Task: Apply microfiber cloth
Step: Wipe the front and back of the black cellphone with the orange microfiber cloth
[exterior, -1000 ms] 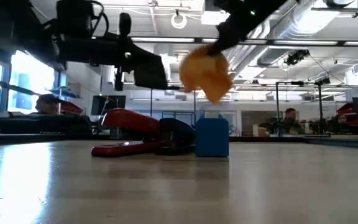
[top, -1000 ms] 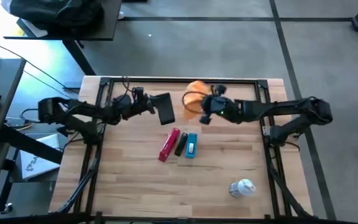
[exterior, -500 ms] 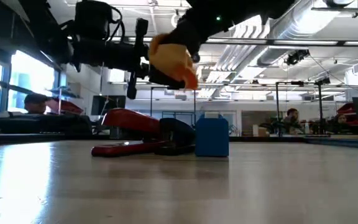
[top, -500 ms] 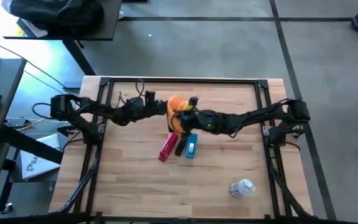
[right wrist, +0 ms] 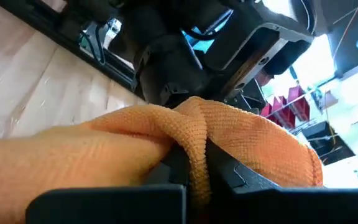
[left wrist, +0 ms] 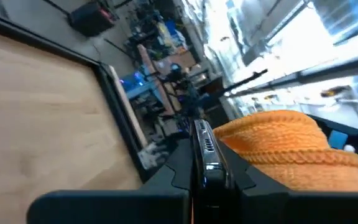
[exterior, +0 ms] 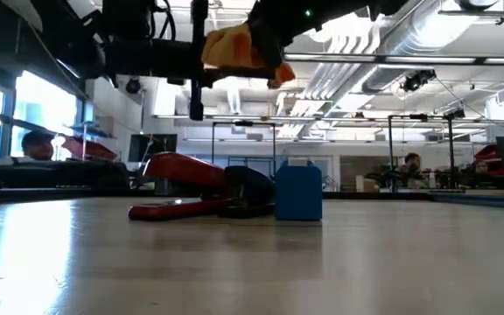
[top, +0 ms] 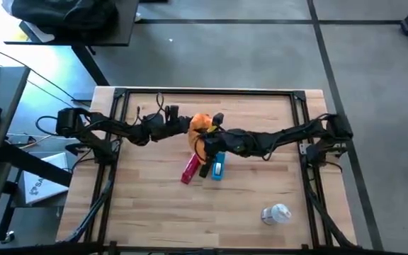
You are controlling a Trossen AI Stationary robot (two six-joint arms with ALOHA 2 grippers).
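The microfiber cloth point(top: 200, 125) is hanging in the air above the counter point(top: 147, 205), bunched between the two arms, just behind the red stapler point(top: 191, 168) as the high view shows it. The right gripper point(top: 207, 137) is reaching in from the right side of the counter and its jaws are clenching a fold of the orange fabric; in the right wrist view the cloth point(right wrist: 166, 149) is wrapping over the dark fingers point(right wrist: 173, 168) and filling most of the picture. The left gripper point(top: 176, 126) is coming in from the opposite side and meeting the cloth; it is grasping a thin dark slab, probably a phone point(left wrist: 205, 152), though its front end is hidden under the fabric. In the left wrist view the cloth point(left wrist: 284, 149) is lying across that slab's far end, touching it. From the low view the cloth point(exterior: 234, 48) is sitting high over the stapler point(exterior: 182, 184), well clear of the counter top. Beside the stapler a small blue box point(top: 219, 167) is standing, with a dark object between the two. A white-grey spray bottle point(top: 275, 213) is standing well apart from the stapler, toward the counter's front right corner. People are sitting at desks in the room beyond.
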